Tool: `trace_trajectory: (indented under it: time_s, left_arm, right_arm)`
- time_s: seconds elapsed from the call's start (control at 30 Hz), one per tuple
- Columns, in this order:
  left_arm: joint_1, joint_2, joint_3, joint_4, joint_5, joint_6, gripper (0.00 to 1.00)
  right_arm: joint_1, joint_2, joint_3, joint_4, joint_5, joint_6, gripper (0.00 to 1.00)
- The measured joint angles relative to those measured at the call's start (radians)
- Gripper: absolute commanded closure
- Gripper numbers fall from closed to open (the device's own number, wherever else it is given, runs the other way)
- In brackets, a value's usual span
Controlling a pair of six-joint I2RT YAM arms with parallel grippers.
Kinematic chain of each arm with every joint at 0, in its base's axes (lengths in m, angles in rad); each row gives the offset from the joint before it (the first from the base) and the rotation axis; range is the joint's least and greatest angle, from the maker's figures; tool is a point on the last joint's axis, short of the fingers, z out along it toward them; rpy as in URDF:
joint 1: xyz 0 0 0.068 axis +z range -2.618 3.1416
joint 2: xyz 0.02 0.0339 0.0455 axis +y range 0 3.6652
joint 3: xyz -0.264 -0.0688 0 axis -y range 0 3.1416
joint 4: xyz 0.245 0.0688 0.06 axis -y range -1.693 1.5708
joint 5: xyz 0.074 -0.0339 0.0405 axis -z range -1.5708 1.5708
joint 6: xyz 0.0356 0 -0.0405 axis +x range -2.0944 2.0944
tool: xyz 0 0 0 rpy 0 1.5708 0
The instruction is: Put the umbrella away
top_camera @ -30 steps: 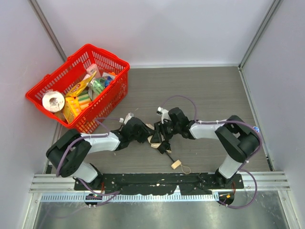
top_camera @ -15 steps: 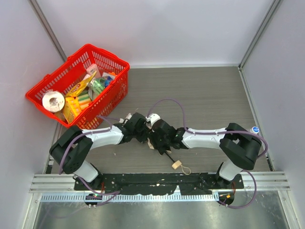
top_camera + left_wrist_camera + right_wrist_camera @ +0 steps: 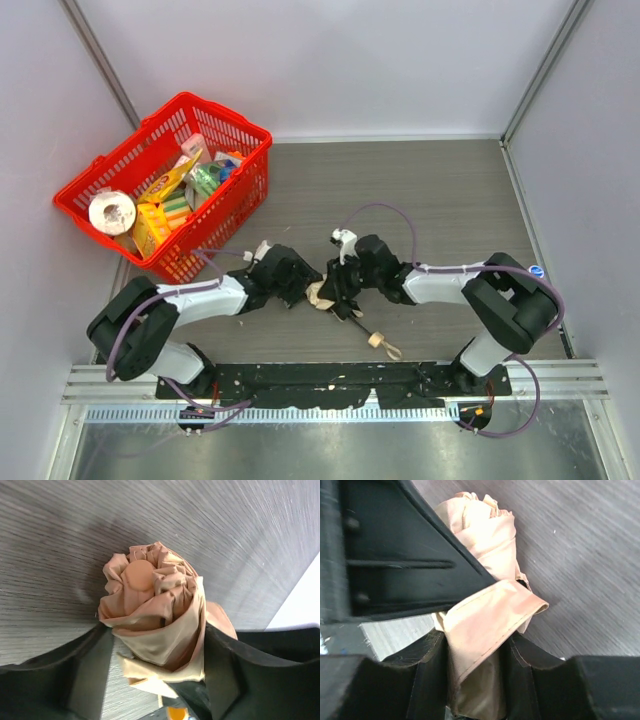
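From where I stood, the umbrella [image 3: 318,295] lay on the grey worktop [image 3: 430,190], near the front edge and about midway between the two arms, well apart from the red basket [image 3: 225,116]. Its beige cloth was bunched into a folded bundle. A thin black shaft ran from it toward the near right and ended in the small tan handle [image 3: 375,340], which lay flat on the worktop with its cord loop [image 3: 391,352] just beyond it.

The left pincer [image 3: 152,645] reached in from the left. In its own view the bundle sat between the two black fingers with the round cap end pointing away, and the cloth touched both of them. Whether they squeezed it or merely bracketed it, I could not tell. The right pincer [image 3: 475,655] came in from the right and was clamped on a fold of the umbrella's cloth, which filled the gap between its fingers.

The basket stood at the far left of the worktop, close to the wall, and it was partly filled. A white roll [image 3: 112,212] lay at its near-left end, a yellow packet [image 3: 165,185] sat in the middle, and a green packet [image 3: 205,180] lay toward its right side among other small packages too jumbled to name. The umbrella was not in it.
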Motion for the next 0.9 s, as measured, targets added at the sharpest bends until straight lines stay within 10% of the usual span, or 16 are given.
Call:
trace_trajectory:
  time_s: [0.53,0.73,0.9]
  left_arm:
    - [-0.016,-0.047,-0.03,0.023,-0.018,0.139,0.29]
    - [-0.011,-0.01,-0.029,0.066,-0.016,0.145,0.78]
    - [-0.009,-0.004,-0.047,0.113,-0.006,0.129,1.0]
  right_arm:
    - [-0.221,0.13,-0.064,0.257,-0.565,0.288,0.99]
    - [-0.227,0.195,-0.064,0.355,-0.592,0.378,0.99]
    - [-0.227,0.201,-0.061,0.326,-0.594,0.376,0.62]
